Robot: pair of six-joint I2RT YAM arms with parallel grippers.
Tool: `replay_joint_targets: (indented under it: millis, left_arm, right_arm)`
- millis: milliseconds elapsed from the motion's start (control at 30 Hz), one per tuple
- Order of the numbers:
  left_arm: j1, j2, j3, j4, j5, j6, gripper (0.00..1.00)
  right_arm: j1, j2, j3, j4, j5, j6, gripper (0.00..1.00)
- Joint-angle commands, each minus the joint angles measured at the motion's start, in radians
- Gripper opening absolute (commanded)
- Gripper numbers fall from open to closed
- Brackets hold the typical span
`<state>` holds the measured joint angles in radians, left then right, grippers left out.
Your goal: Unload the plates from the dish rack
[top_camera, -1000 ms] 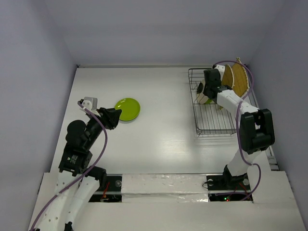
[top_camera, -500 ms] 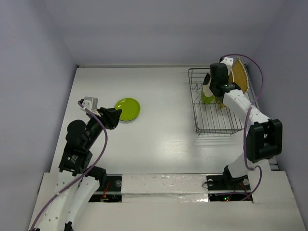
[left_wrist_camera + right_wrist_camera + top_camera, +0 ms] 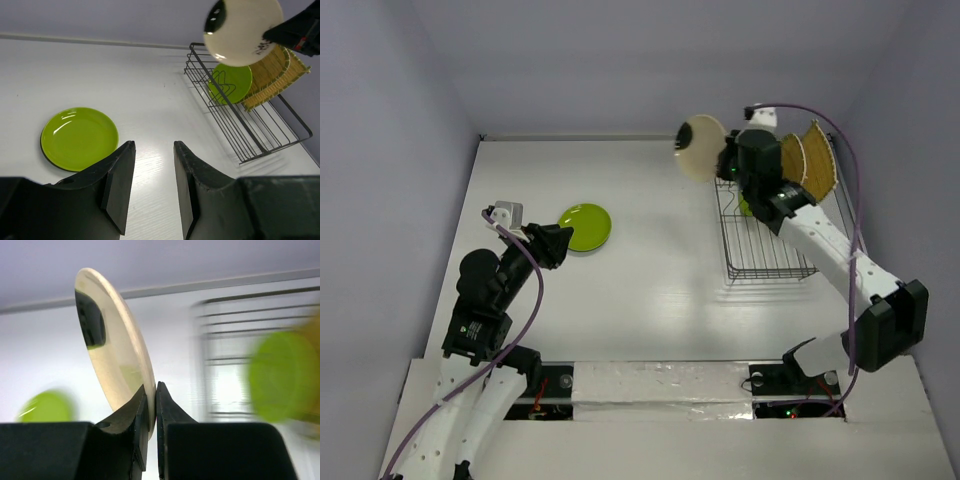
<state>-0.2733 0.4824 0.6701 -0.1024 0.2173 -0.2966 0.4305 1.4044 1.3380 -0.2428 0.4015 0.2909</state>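
Note:
My right gripper (image 3: 723,160) (image 3: 152,390) is shut on the rim of a cream plate (image 3: 702,148) (image 3: 117,350) and holds it on edge in the air, above and left of the dish rack (image 3: 770,273) (image 3: 274,149). The cream plate (image 3: 243,30) also shows in the left wrist view. In the rack stand a lime green plate (image 3: 750,207) (image 3: 231,82) and two straw-yellow plates (image 3: 810,160) (image 3: 277,70). Another lime green plate (image 3: 585,227) (image 3: 79,137) lies flat on the table. My left gripper (image 3: 563,242) (image 3: 154,145) is open and empty beside it. No teal-grey plate is in view.
The white table is walled at the back and both sides. The rack stands against the right wall. A purple cable (image 3: 840,150) loops over the right arm. A white taped strip (image 3: 660,385) runs along the near edge.
My right gripper has lifted the cream plate up out of the rack and carried it to the left. The left arm has not moved.

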Motion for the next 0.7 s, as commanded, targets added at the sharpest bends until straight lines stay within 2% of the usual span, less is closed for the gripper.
replay_joint_targets:
  millis: [0,100,233,400,600,667]
  left_arm:
    - [0.005,-0.004,0.034,0.044,0.007,0.001,0.34]
    - [0.005,-0.005,0.036,0.043,0.002,0.002,0.34]
    - [0.014,-0.008,0.036,0.038,-0.003,0.002,0.34]
    - [0.014,-0.013,0.036,0.038,-0.001,0.002,0.34]
    - [0.014,-0.016,0.036,0.038,0.004,0.002,0.34]
    - [0.014,-0.018,0.036,0.040,0.005,0.004,0.34]
  right_arm:
    - [0.141,0.134,-0.008,0.202,-0.261,0.134,0.00]
    - [0.185,0.237,0.022,0.295,-0.430,0.213,0.00]
    - [0.243,0.399,0.078,0.436,-0.550,0.361,0.00]
    - [0.283,0.569,0.150,0.490,-0.605,0.458,0.00]
    - [0.301,0.672,0.181,0.542,-0.641,0.563,0.00]
    - [0.301,0.708,0.190,0.540,-0.650,0.579,0.03]
